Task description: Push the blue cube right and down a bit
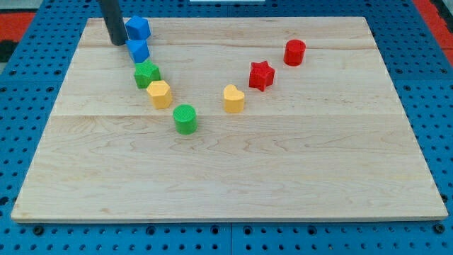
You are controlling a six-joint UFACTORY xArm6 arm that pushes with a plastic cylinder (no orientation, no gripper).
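**Rod parked by the blue blocks**

Near the board's [226,163] top-left corner, my tip [117,42] holds nothing and sits just left of the blue cube [139,50]. Another blue block [138,27] lies directly below it, a green star [146,74] below that.

The dark rod's tip [117,42] is seen at the wooden board's [283,163] upper left, just left of the small blue cube [139,50] and a blue angular block [138,27].

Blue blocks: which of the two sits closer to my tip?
The lower blue block: my tip ends just left of it, while the upper blue block sits higher.
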